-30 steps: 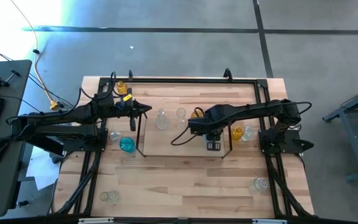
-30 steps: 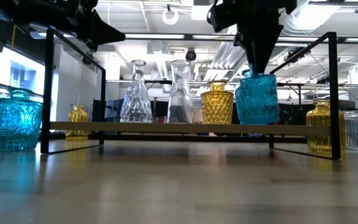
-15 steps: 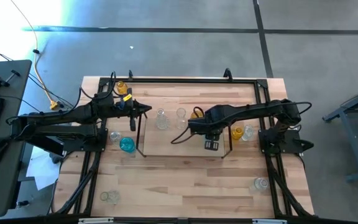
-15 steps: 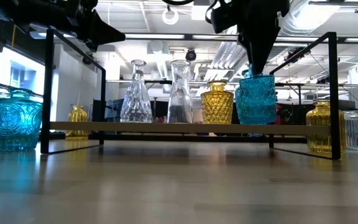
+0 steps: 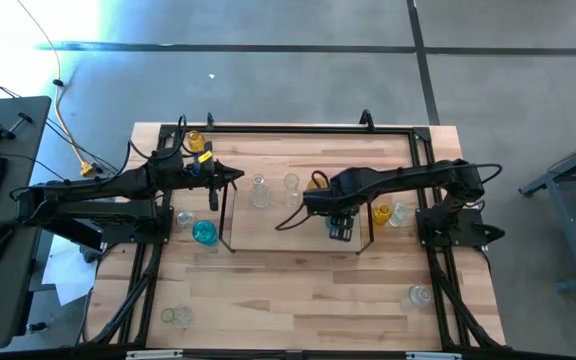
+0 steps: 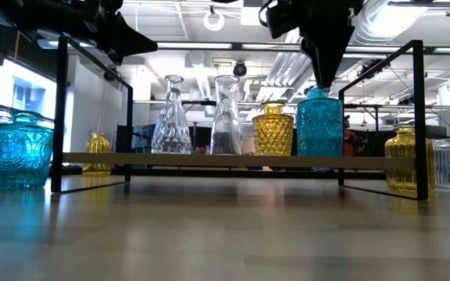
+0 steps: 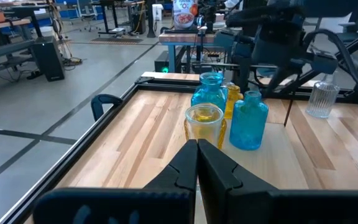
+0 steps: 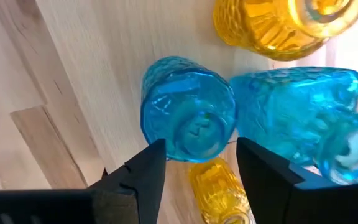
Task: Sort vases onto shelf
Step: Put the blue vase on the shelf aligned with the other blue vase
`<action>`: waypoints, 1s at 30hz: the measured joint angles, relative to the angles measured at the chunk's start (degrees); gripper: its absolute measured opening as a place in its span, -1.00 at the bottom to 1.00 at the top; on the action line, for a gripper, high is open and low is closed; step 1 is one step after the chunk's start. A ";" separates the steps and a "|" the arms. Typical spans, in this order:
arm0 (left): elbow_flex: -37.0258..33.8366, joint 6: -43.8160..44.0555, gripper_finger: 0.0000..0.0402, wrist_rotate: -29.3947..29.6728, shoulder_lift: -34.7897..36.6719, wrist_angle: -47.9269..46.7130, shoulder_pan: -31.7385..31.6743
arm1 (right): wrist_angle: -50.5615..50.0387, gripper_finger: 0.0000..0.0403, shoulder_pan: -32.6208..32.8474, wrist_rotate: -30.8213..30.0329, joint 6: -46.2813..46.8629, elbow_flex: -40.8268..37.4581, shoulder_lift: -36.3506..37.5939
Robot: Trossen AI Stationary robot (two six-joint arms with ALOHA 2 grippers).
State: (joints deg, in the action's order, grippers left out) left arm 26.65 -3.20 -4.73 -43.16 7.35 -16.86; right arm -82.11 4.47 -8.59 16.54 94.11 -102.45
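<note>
Standing upright on shelf (image 6: 209, 161), turquoise vase (image 6: 319, 123), neck up

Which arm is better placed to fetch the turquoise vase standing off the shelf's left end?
Left: its shut gripper hangs beside that turquoise vase; the right gripper is over the shelf.

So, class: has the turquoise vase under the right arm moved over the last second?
Yes. The turquoise vase was tilted; now it stands upright on the shelf, beside the amber vase.
</note>
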 joint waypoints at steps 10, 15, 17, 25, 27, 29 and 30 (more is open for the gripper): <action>0.00 0.00 -1.00 0.00 0.00 0.00 0.01 | 4.39 -0.21 1.37 -1.65 -1.38 4.43 0.00; 0.00 0.00 -1.00 0.00 0.00 -0.18 0.02 | 6.60 -0.54 1.83 -1.30 -3.07 2.86 0.00; 0.00 0.00 -1.00 0.00 0.00 -0.17 0.00 | 6.66 -0.69 1.79 -1.03 -3.13 2.12 0.00; 0.00 0.00 -1.00 0.00 -0.01 -0.20 0.01 | 7.70 -0.98 1.61 -0.87 -2.37 -1.30 0.00; 0.00 0.02 -1.00 0.00 0.00 -0.20 0.02 | 7.62 -0.96 1.53 -1.00 -2.05 -1.30 0.00; 0.00 0.02 -1.00 0.00 0.00 -0.22 0.02 | 7.30 -0.96 1.51 -1.10 -2.02 -1.30 0.00; 0.00 0.02 -1.00 0.00 -0.01 -0.21 0.02 | 6.90 -0.96 1.53 -1.08 -1.96 -1.30 0.00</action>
State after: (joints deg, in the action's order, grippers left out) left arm 26.65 -3.18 -4.73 -43.16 7.14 -16.85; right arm -75.21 6.00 -9.67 14.59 92.82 -102.45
